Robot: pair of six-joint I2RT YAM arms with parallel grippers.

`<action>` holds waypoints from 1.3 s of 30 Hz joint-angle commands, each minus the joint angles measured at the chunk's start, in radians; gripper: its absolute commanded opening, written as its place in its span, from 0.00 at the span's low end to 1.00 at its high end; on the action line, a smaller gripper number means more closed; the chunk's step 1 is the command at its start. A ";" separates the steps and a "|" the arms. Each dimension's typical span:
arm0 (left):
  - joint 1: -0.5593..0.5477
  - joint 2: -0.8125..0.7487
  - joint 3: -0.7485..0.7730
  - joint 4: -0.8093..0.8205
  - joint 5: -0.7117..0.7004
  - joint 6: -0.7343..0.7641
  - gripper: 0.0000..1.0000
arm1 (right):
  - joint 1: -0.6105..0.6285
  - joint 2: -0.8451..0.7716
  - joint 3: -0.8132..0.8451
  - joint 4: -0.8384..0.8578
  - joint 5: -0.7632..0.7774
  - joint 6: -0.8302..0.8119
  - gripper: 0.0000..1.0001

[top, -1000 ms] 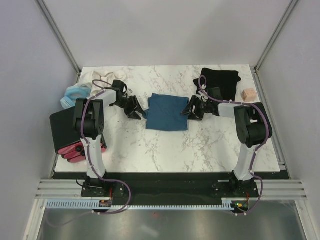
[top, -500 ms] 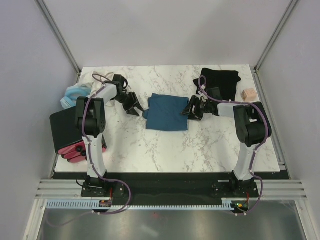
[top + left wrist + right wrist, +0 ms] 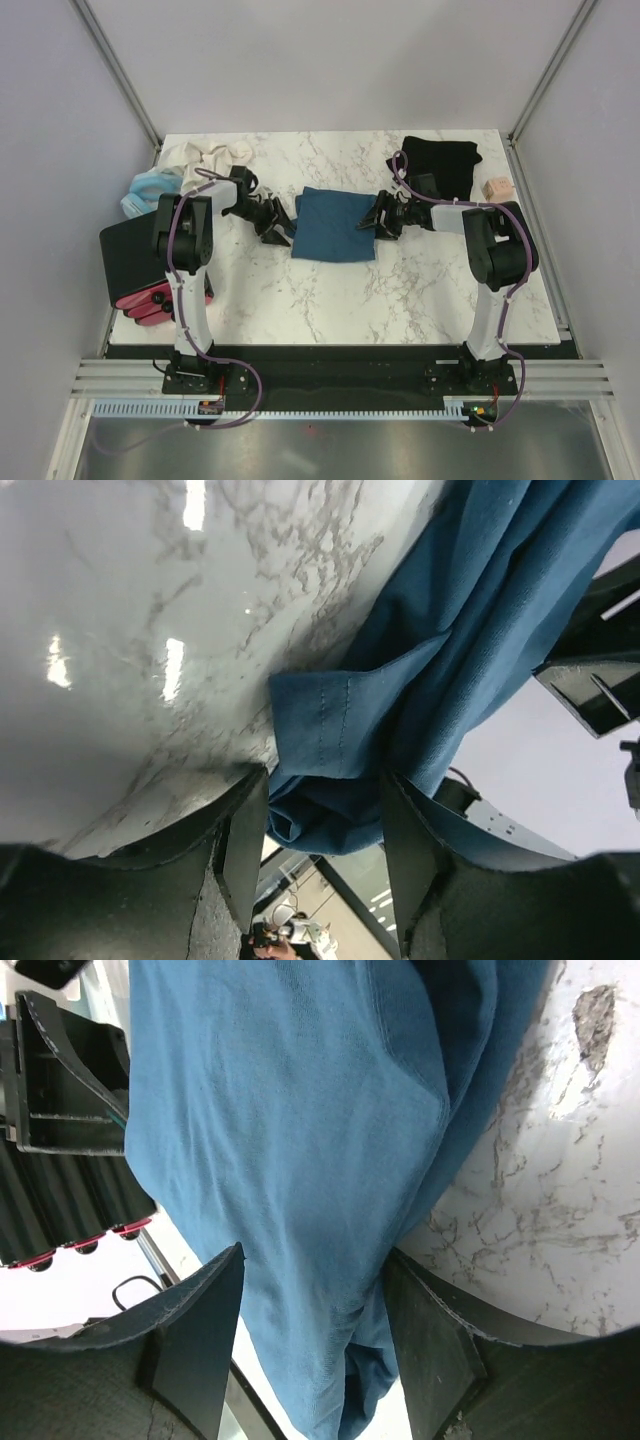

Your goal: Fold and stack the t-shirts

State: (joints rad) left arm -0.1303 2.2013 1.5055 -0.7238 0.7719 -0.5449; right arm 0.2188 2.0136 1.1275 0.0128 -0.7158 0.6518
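Marble table (image 3: 330, 290) holding everything. Left arm (image 3: 185, 230) bending low, reaching in toward middle. Right arm (image 3: 495, 240) doing same from other side. Teal-blue shirt (image 3: 335, 222) lying folded in table middle, between both grippers. Black shirt (image 3: 445, 165) lying folded flat at far right. Left gripper (image 3: 277, 226) sitting at teal-blue shirt's left edge, fingers apart, cloth edge poking between. Right gripper (image 3: 372, 222) sitting at its right edge, fingers wide, cloth lying between.
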 commanded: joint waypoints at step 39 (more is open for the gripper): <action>-0.046 -0.104 0.111 -0.115 -0.085 -0.119 0.61 | 0.017 0.068 0.020 -0.145 0.108 -0.093 0.64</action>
State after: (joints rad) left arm -0.1383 2.0708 1.5646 -0.7471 0.7300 -0.6701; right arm 0.2214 2.0247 1.1660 -0.0490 -0.7177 0.6132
